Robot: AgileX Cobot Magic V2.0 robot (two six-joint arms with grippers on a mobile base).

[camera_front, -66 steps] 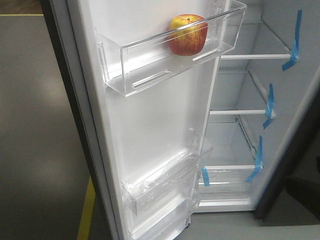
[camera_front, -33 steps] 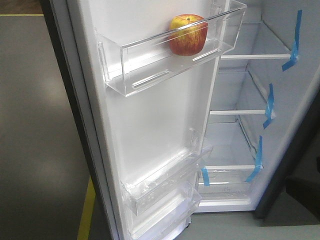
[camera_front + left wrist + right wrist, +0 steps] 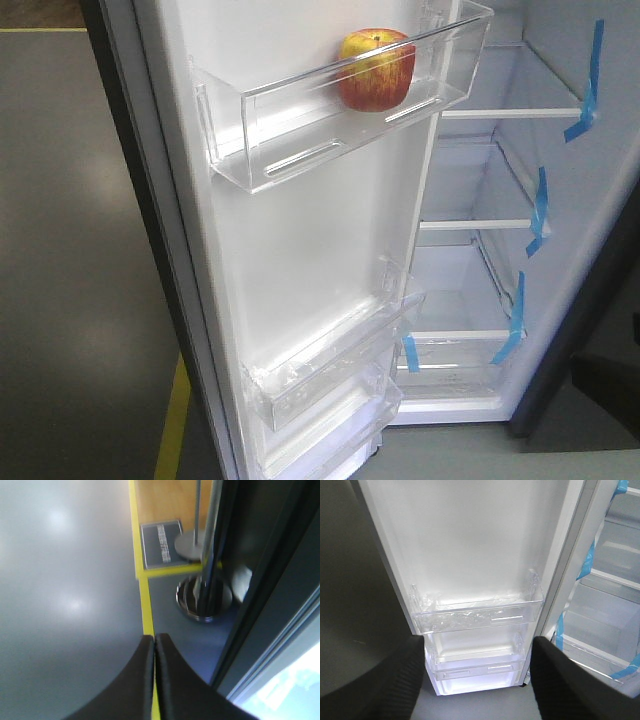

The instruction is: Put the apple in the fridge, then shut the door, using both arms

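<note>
While the apple sits in the clear upper door bin, toward the end nearest the fridge cavity, you have only part of your right gripper showing in the front view, at the lower right edge. The door stands wide open, its white liner turned to the camera. Your left fingers are pressed together with only a thin seam between them, holding nothing. They point out over the grey floor, with the yellow floor line running off just past their tips. To their right, the door's dark outer edge rises close by, and the chrome stanchion base stands further off against that edge. Everything to the left of the line is open floor. Your right fingers are spread wide and hold nothing, aimed at the lower part of the door liner. Framed between them, and apart from both, are the two lower door bins, one above the other. The door's hinge-side edge runs down on the right, and beyond it you can see the fridge shelves with blue tape strips.
</note>
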